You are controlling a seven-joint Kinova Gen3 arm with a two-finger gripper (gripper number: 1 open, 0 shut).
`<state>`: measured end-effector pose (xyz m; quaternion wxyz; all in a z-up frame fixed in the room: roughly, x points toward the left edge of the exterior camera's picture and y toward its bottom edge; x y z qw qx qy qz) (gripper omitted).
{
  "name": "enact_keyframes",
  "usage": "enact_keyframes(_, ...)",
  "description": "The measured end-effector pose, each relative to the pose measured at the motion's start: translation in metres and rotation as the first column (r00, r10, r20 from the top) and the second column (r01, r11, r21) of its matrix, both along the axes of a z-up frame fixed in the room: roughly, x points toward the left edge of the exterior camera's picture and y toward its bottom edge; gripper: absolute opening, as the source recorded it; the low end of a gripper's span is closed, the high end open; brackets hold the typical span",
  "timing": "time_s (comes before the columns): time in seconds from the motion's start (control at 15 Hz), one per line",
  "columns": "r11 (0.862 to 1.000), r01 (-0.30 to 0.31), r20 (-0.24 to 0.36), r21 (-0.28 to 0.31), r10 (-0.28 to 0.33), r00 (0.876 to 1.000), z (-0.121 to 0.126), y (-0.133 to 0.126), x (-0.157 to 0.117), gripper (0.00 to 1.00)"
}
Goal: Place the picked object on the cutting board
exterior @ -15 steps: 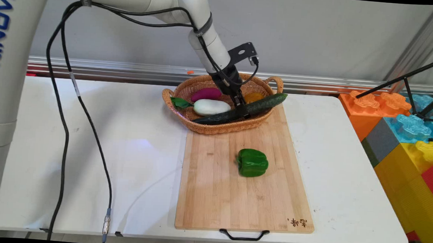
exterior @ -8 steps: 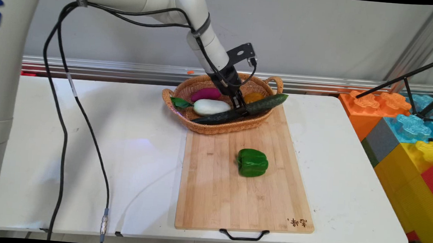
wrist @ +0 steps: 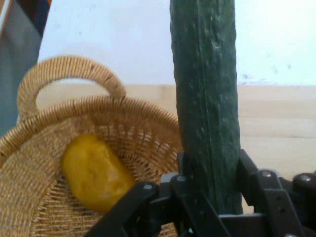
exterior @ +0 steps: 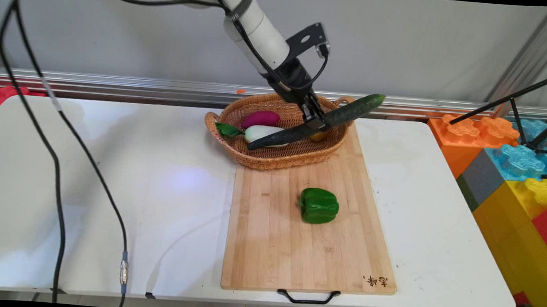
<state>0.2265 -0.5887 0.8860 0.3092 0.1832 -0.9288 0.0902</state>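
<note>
Gripping the cucumber (exterior: 323,121) near its middle, the gripper (exterior: 314,124) has risen from its position half a second earlier, when the cucumber lay across the wicker basket (exterior: 254,158) with one end over the rim. The cucumber now hangs tilted in the air above the basket, its far end raised toward the wall and its near end low over the white eggplant (exterior: 259,131). Fingers are clamped on either side of the cucumber (wrist: 207,113), as the hand view confirms. Left in the basket are the purple eggplant (exterior: 260,119) and a yellow vegetable (wrist: 94,173). On the cutting board (exterior: 267,248) the green pepper (exterior: 318,205) lies unmoved.
</note>
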Motion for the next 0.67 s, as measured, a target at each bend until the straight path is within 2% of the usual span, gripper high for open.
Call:
enact_keyframes(0.33,0.996,0.070,0.001,-0.059,-0.070,0.998,0.034,0.049,-0.023,0.00)
enact_keyframes(0.67,0.995,0.097,0.014,0.009,-0.097,0.995,0.034,0.117,-0.047,0.00)
